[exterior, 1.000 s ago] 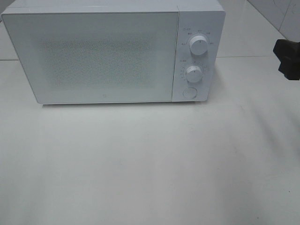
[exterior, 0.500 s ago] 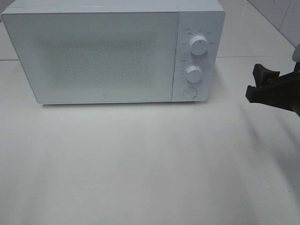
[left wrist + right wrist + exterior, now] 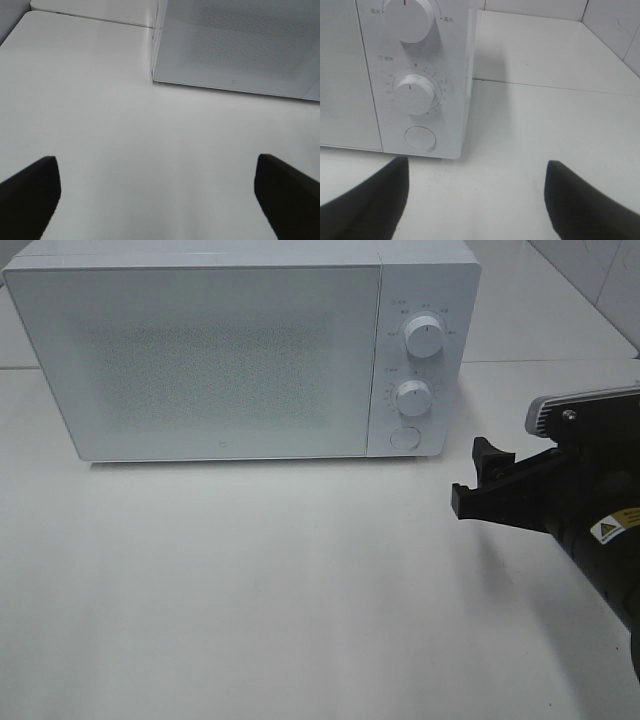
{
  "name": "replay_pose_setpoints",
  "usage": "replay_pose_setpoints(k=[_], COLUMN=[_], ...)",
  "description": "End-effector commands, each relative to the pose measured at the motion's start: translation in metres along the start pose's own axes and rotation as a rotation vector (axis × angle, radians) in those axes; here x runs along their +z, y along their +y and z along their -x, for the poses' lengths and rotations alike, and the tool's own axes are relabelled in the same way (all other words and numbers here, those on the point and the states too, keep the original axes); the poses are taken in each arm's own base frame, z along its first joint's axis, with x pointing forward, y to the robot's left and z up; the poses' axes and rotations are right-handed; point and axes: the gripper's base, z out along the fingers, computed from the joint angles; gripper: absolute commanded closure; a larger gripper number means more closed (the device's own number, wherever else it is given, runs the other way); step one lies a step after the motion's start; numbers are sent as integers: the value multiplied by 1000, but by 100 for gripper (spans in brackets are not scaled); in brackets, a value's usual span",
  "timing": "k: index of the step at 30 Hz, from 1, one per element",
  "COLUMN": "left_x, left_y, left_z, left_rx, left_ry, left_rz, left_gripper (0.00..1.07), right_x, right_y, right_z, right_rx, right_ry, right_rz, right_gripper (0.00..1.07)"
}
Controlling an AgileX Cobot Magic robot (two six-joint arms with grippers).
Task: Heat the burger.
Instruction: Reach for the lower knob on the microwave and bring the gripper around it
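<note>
No burger shows in any view. A white microwave (image 3: 220, 360) stands at the back of the table with its door shut. My right gripper (image 3: 473, 477) hovers open and empty just right of the microwave's lower front corner, its black fingers pointing toward the control panel. In the right wrist view the right gripper (image 3: 476, 167) faces the lower knob (image 3: 415, 94) and the round button (image 3: 420, 138). The left gripper (image 3: 156, 165) is open and empty over bare table, in front of the microwave's left corner (image 3: 155, 75); it is outside the exterior high view.
The control panel carries an upper knob (image 3: 424, 338), a lower knob (image 3: 412, 397) and a round button (image 3: 403, 437). The white table (image 3: 250, 590) stretches out in front of the microwave. A tiled wall (image 3: 600, 270) rises at the back right.
My right arm has come in from the right edge, moving left and nearer, and now sits close to the microwave's right side. The microwave has not moved.
</note>
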Motion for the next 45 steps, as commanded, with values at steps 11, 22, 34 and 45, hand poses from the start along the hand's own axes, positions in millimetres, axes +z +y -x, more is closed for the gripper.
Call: replay_pose_setpoints(k=[11,22,34,45], left_x=[-1,-1,-1,-1], left_y=[0,0,0,0], left_z=[-3,-3,-3,-3], left_rx=[4,4,4,4], left_ry=[-12,-12,-12,-12], left_rz=[5,5,5,5], left_gripper=[9,9,9,9], right_x=[9,34,57,83], right_y=[15,34,55,52], right_z=[26,17,17,19], right_rx=[48,25,45,67], right_ry=[-187,-188,-204,-207], right_rz=[-34,-45,-44,-79], right_gripper=[36,36,37,37])
